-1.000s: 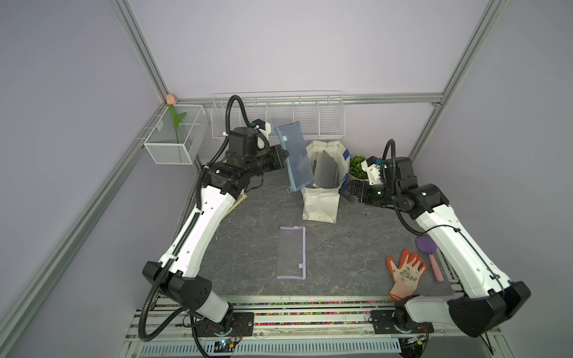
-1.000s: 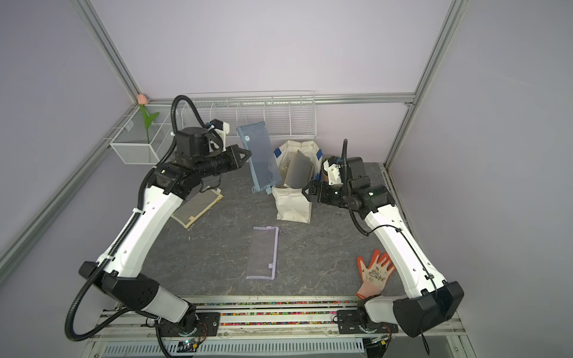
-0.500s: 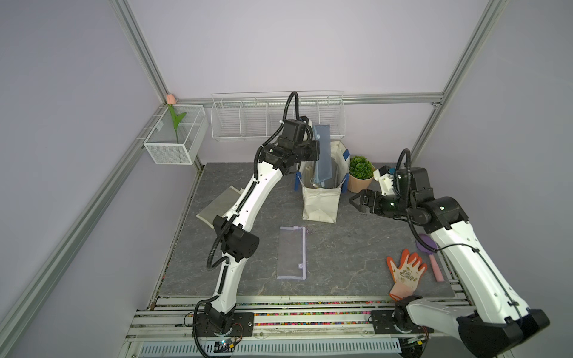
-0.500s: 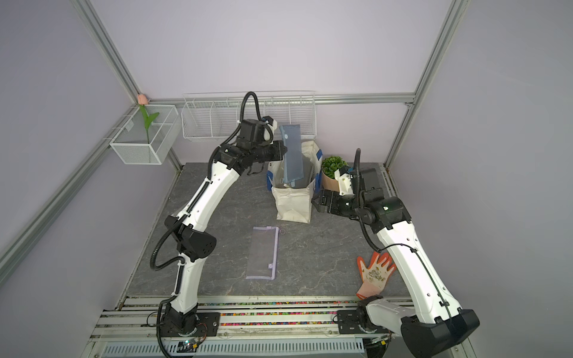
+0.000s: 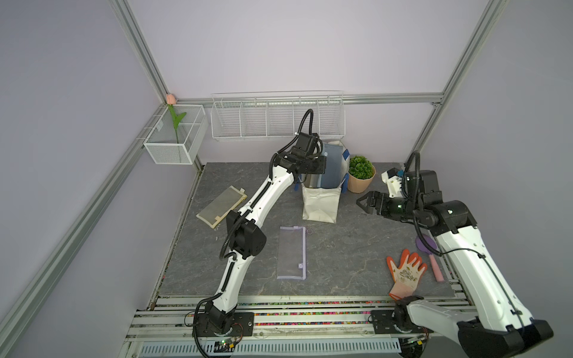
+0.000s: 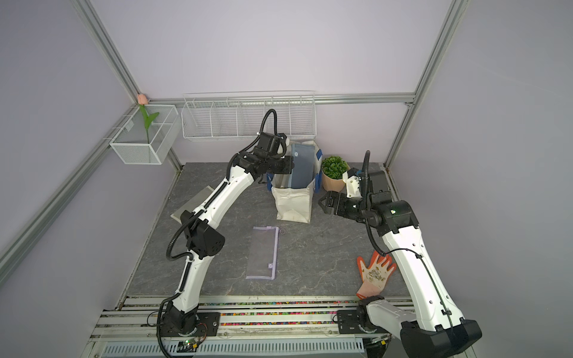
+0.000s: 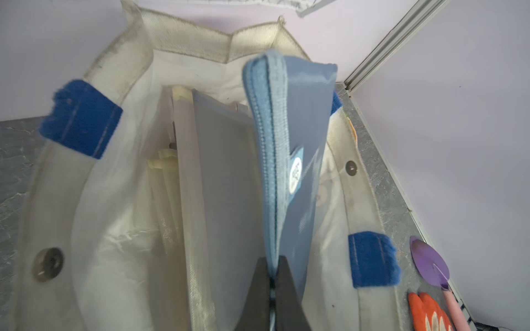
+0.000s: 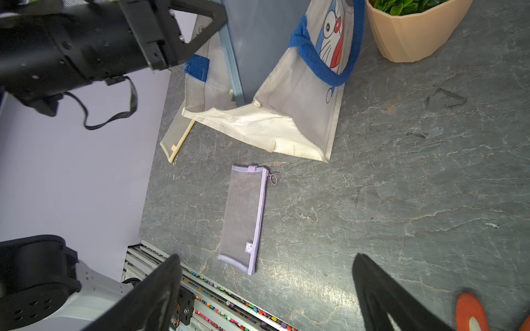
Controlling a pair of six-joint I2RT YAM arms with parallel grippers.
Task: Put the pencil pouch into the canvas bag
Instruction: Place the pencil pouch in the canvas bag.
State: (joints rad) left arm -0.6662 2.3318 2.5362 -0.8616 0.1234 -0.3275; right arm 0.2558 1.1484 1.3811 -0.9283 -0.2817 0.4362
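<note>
One pouch: flat slate-blue fabric pencil pouch (image 7: 304, 120), upright, partly inside boxy off-white canvas bag (image 5: 321, 204).
Left gripper (image 7: 274, 268): clamped on its zip seam.
Right gripper (image 5: 362, 202): spread, empty.
Handling: probably light, floppy; seam holds best.

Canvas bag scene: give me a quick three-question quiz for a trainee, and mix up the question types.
1. True or false: the left gripper is shut on the blue pencil pouch.
2. Where is that pouch's lower end? A: flat on the table. B: inside the canvas bag. C: in the wire basket.
3. Fill in: the right gripper, beside the bag, is ____ and holds nothing.

Key: 1 true; 2 B; 3 open.
</note>
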